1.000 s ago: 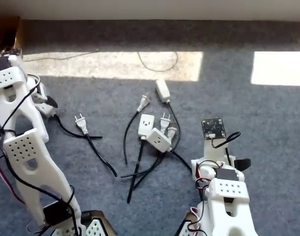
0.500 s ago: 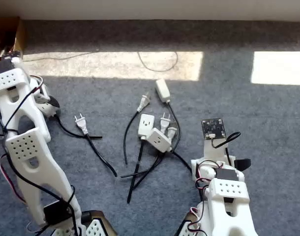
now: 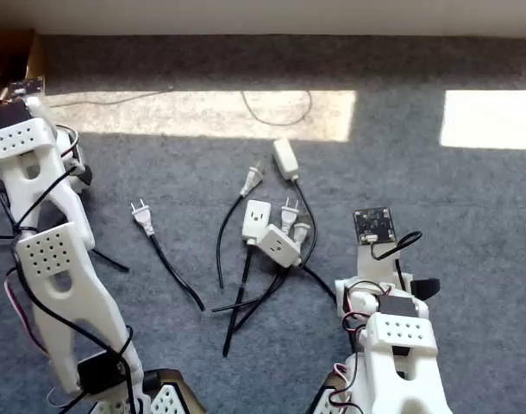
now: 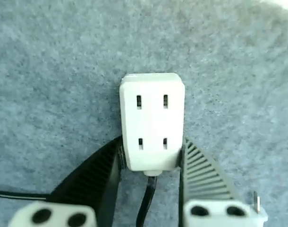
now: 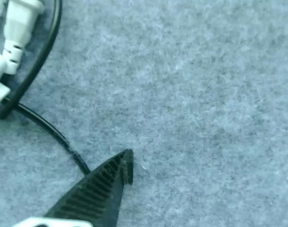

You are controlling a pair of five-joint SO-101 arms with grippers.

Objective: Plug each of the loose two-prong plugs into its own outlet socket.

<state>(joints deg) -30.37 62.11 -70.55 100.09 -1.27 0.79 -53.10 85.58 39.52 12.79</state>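
Observation:
My left gripper [image 4: 151, 147] is shut on the cable end of a white outlet block [image 4: 152, 118], whose slots face the camera just above the carpet. In the high view that gripper [image 3: 77, 173] is at the far left. A loose two-prong plug [image 3: 142, 214] on a black cable lies to its right. Another plug [image 3: 251, 179] and a white adapter [image 3: 285, 158] lie mid-floor. Two more outlet blocks [image 3: 256, 220] [image 3: 278, 247] lie there with two plugs [image 3: 290, 212] beside them. My right gripper [image 3: 399, 269] is open low over bare carpet, one finger [image 5: 106, 189] showing near a black cable [image 5: 45, 127].
Black cables [image 3: 246, 293] cross the grey carpet between the two arms. A thin wire [image 3: 276, 112] loops through the sunlit patch at the back. A brown object [image 3: 13, 53] stands in the far left corner. Open carpet lies to the right of my right arm.
My left arm has swung a little toward the back with the outlet block held. Its trailing black cable has slid left, away from the loose plug. The right arm has not moved.

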